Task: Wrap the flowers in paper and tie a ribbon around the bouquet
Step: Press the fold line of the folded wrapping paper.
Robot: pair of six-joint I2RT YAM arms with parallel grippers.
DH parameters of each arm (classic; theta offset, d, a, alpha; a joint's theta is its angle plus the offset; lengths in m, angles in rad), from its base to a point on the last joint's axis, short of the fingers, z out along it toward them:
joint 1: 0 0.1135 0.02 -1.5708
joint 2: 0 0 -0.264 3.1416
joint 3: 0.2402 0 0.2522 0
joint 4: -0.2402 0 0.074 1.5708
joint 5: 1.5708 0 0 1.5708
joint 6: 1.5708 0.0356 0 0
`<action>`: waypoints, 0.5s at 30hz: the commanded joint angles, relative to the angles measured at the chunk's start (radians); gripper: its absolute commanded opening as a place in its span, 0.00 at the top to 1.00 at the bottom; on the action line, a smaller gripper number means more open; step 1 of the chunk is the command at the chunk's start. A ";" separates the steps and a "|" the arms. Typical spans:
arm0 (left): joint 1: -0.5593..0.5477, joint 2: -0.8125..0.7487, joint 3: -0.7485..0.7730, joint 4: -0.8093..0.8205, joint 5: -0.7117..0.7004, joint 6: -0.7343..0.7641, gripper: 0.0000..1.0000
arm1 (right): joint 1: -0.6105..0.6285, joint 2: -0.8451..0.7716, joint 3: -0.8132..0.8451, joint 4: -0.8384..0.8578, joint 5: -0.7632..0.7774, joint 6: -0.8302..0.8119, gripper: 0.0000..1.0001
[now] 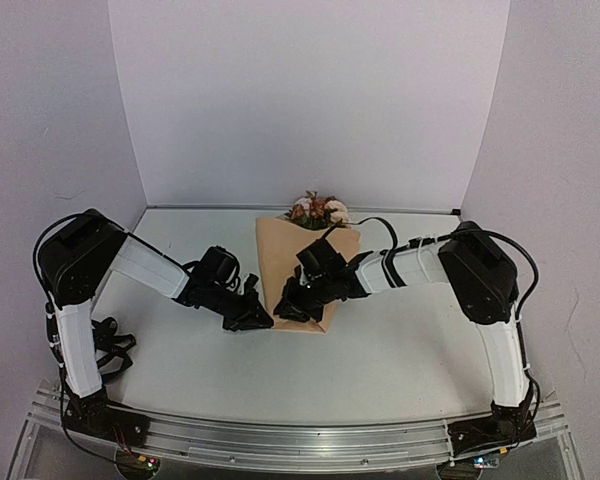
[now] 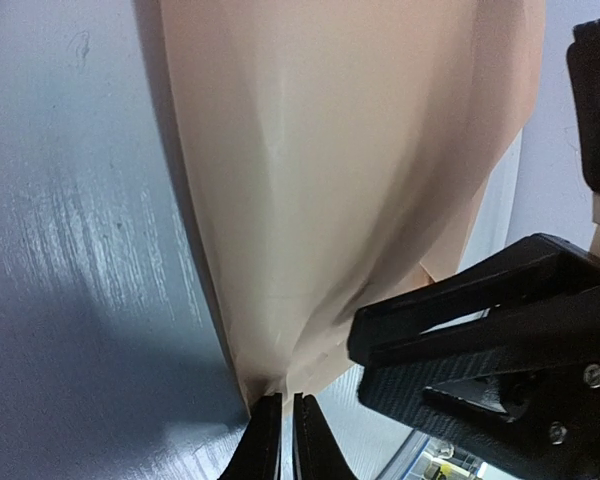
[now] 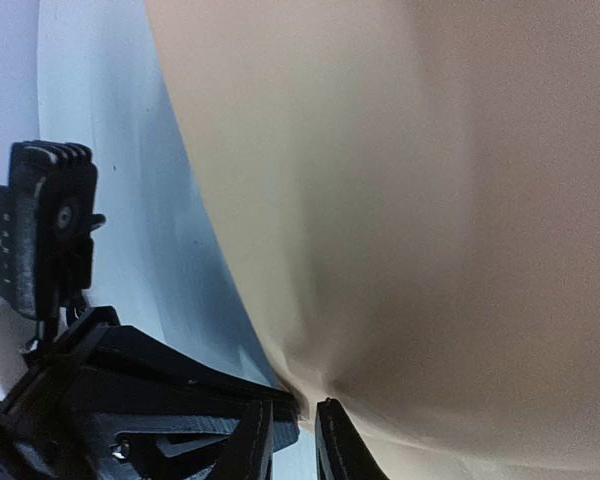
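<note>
Bouquet (image 1: 280,255): lies on the table (image 1: 410,345) about mid-way across. The wide end points to 12 o'clock and the narrower end to 6 o'clock.
Flowers (image 1: 318,211): pink, cream and rust blooms with green leaves stick out of the wrap at the 12 o'clock end, close to the back wall. Stems are hidden inside.
Paper (image 2: 340,180): tan sheet folded round the flowers. It is smooth with a few soft creases and gathers into a pinched point at its near end.
Left hand (image 1: 264,320): reaches in from 9 o'clock, low over the table, and meets the bouquet at its 7 o'clock corner. In the left wrist view the fingers (image 2: 263,440) are pressed nearly together, with the gathered tip of the paper clamped between them.
Right hand (image 1: 288,310): reaches in from 3 o'clock across the wrap, wrist tipped down toward 7 o'clock. In the right wrist view its fingertips (image 3: 252,445) sit close together, nipping a fold of the paper's lower edge.
Hands, relation: just beside each other at the near end, tips almost touching. Each one shows in the other's wrist view.
Arms: both upper links rise from the 6 o'clock edge, then the forearms angle inward to the middle.
</note>
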 commanded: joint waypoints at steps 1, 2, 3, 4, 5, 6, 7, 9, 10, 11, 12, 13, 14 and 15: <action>-0.003 -0.013 -0.005 -0.031 -0.020 0.007 0.92 | 0.004 0.027 -0.012 0.015 -0.002 0.020 0.82; -0.003 -0.015 -0.004 -0.031 -0.018 0.006 0.92 | 0.005 0.031 -0.016 0.014 -0.001 0.022 0.82; -0.003 -0.019 -0.002 -0.031 -0.017 0.005 0.92 | 0.005 0.035 -0.020 0.013 0.003 0.024 0.83; -0.003 -0.024 0.000 -0.031 -0.014 0.003 0.92 | 0.006 0.037 -0.025 0.013 0.006 0.027 0.84; -0.003 -0.032 0.004 -0.029 -0.010 0.001 0.92 | 0.006 0.040 -0.030 0.013 0.009 0.031 0.84; -0.002 -0.039 0.008 -0.027 -0.006 -0.003 0.92 | 0.006 0.042 -0.037 0.013 0.012 0.034 0.85; -0.001 -0.045 0.014 -0.022 -0.005 -0.006 0.92 | 0.007 0.042 -0.044 0.013 0.013 0.036 0.85; -0.001 -0.053 0.024 -0.001 0.000 -0.018 0.91 | 0.006 0.041 -0.059 0.012 0.017 0.040 0.86; 0.000 -0.053 0.026 0.012 0.003 -0.027 0.91 | 0.006 0.041 -0.062 0.012 0.020 0.041 0.86; 0.002 -0.050 0.030 0.020 0.003 -0.034 0.91 | 0.007 0.041 -0.068 0.012 0.021 0.042 0.86; 0.005 -0.045 0.035 0.031 0.005 -0.042 0.91 | 0.006 0.043 -0.071 0.012 0.021 0.042 0.87; 0.010 -0.038 0.038 0.044 0.007 -0.049 0.91 | 0.006 0.042 -0.072 0.012 0.022 0.043 0.87; 0.014 -0.028 0.042 0.049 0.008 -0.055 0.91 | 0.006 0.043 -0.073 0.011 0.022 0.043 0.87; 0.019 -0.019 0.047 0.056 0.009 -0.060 0.91 | 0.006 0.044 -0.074 0.010 0.021 0.043 0.87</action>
